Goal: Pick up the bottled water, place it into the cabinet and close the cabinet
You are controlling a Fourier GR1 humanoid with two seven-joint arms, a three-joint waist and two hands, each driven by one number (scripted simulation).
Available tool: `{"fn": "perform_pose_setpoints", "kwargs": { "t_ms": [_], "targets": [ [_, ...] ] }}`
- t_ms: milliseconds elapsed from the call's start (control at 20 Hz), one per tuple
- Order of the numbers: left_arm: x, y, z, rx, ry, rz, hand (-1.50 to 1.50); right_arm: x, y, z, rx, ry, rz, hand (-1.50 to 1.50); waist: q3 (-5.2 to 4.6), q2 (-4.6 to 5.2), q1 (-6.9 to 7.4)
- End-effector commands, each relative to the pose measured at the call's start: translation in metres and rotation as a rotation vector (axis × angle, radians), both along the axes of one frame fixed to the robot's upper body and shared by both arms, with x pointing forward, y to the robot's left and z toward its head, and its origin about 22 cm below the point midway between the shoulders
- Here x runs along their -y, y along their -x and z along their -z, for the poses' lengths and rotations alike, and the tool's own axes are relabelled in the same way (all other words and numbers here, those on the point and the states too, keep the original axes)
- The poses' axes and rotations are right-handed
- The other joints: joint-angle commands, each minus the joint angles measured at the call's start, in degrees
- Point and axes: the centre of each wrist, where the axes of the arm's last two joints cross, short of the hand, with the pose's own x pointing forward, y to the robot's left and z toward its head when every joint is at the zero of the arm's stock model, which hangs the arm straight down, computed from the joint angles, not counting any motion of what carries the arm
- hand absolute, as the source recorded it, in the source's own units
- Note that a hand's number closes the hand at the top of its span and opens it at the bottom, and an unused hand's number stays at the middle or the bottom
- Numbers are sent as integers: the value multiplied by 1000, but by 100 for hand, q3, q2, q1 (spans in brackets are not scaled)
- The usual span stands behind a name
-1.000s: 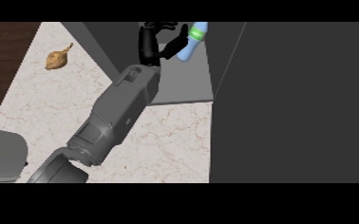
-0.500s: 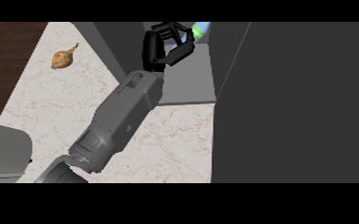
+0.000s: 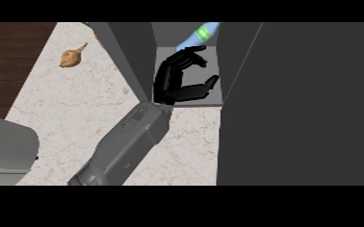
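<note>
You have one hand in view, inside the cabinet opening, and I cannot say for sure which hand it is; its forearm comes up from the lower left of the view. Its fingers and thumb are spread in a loose curve and they pinch nothing. The bottled water is already in the cabinet, at the back of the compartment, just beyond the fingertips and apart from them, as far as I can judge.

The danger I see is this: if you pull the hand out carelessly, a finger may catch the bottle and tip it, because it seems to lean and not to stand straight. A second danger is the door. The big dark panel at the right looks like the open door, and if you swing it while the forearm is in the opening, it will hit the arm.

The bottle is pale blue and clear-looking, with a green band on it. Only its lower part shows; the rest is cut off at the top of the view.

Near the left edge of the counter lies a small brown vegetable, well apart from the cabinet.
</note>
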Motion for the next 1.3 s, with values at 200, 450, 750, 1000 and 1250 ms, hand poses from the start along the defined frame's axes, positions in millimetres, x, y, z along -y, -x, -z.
{"fn": "perform_pose_setpoints", "kwargs": {
  "t_ms": [200, 450, 750, 1000, 1250],
  "targets": [
    [1, 87, 36, -69, 70, 112, -150, -7, 5, -44, 52, 32, 47, -150, -2, -43, 186],
    [-47, 131, 44, -82, 87, 30, -150, -10, 4, -32, 69, 33, 55, -150, 2, -30, 242],
    [-103, 180, 50, -80, 113, -17, -150, -6, 6, -36, 13, 132, -156, 150, -14, -25, 339],
    [-146, 198, 44, -56, 52, 24, -150, -1, -5, -35, 93, 272, -392, 150, -26, -71, 391],
    [-176, 215, 37, -22, 46, 10, -150, -5, -12, -50, 137, 304, -472, 150, -42, -26, 494]
  ]
}}
